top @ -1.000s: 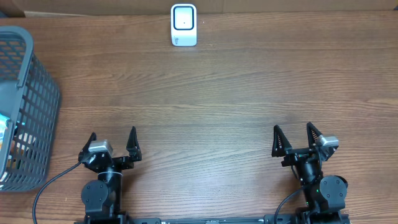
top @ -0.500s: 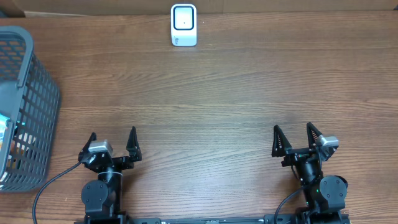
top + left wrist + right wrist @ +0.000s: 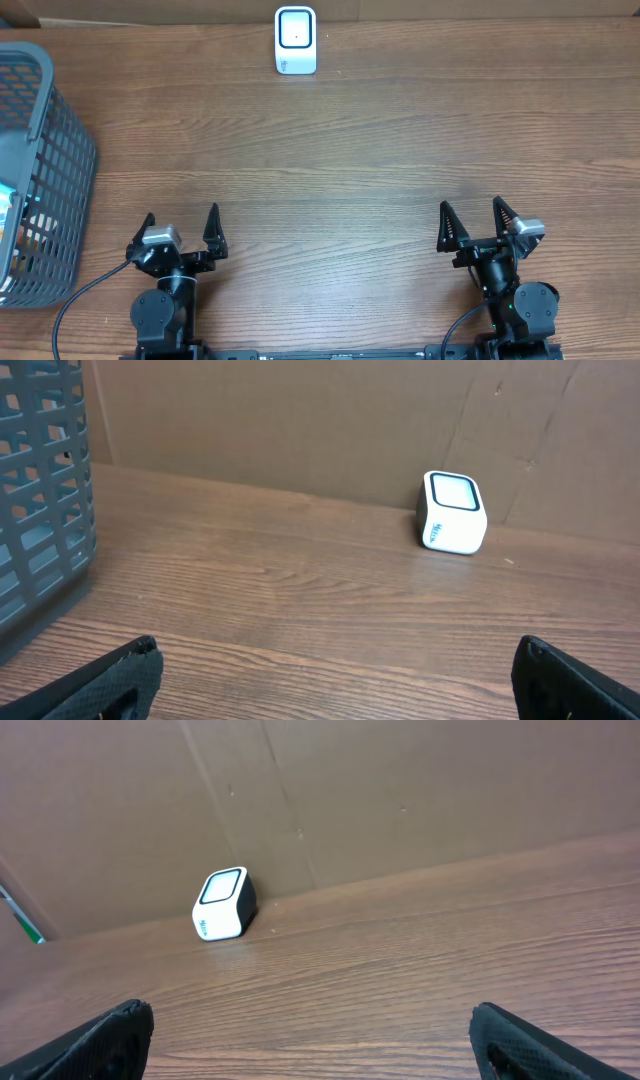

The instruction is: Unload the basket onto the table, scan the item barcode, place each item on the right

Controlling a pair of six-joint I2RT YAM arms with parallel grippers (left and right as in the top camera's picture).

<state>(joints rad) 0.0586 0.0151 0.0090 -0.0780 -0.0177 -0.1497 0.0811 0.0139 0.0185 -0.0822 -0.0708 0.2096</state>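
Note:
A white barcode scanner (image 3: 296,40) with a dark window stands at the far middle of the wooden table, also seen in the left wrist view (image 3: 453,512) and the right wrist view (image 3: 224,904). A colourful item (image 3: 8,212) shows partly inside the grey mesh basket (image 3: 55,170) at the left edge; its barcode is hidden. My left gripper (image 3: 181,215) rests open near the front left, nothing between its fingers (image 3: 120,680). My right gripper (image 3: 471,205) is open at the front right, its fingers (image 3: 110,1040) wide apart and empty.
The basket wall (image 3: 40,510) rises close to the left arm's left side. A brown cardboard wall (image 3: 400,790) runs along the table's far edge behind the scanner. Bare wood lies between the grippers and the scanner.

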